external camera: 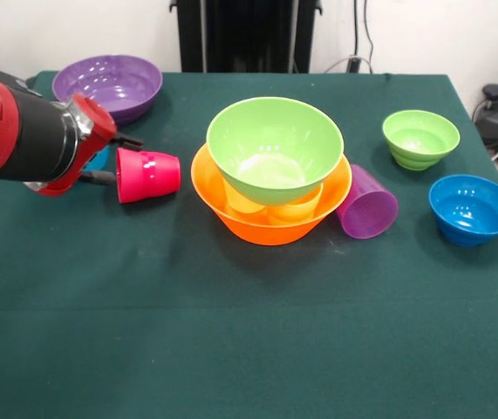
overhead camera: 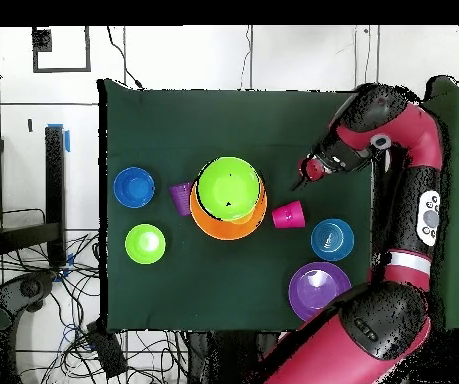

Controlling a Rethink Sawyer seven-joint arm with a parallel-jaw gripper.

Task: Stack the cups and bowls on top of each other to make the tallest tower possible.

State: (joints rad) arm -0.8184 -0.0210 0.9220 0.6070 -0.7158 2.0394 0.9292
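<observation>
The tower is a large orange bowl [external camera: 270,223] [overhead camera: 213,225] with a large lime green bowl [external camera: 275,144] [overhead camera: 229,187] sitting in it. Yellow cups [external camera: 247,203] show between the two, mostly hidden. A red-pink cup [external camera: 148,175] [overhead camera: 288,214] lies on its side left of the tower in the front view. My gripper [external camera: 119,160] [overhead camera: 300,181] is open and empty, close beside that cup's mouth. A purple cup [external camera: 368,202] [overhead camera: 180,196] lies on its side against the orange bowl's right side.
A large purple bowl [external camera: 109,83] [overhead camera: 319,289] stands at the back left in the front view. A small lime green bowl [external camera: 420,138] [overhead camera: 145,243] and a blue bowl [external camera: 473,208] [overhead camera: 134,187] stand at the right. A second blue bowl [overhead camera: 332,239] is mostly hidden behind my arm.
</observation>
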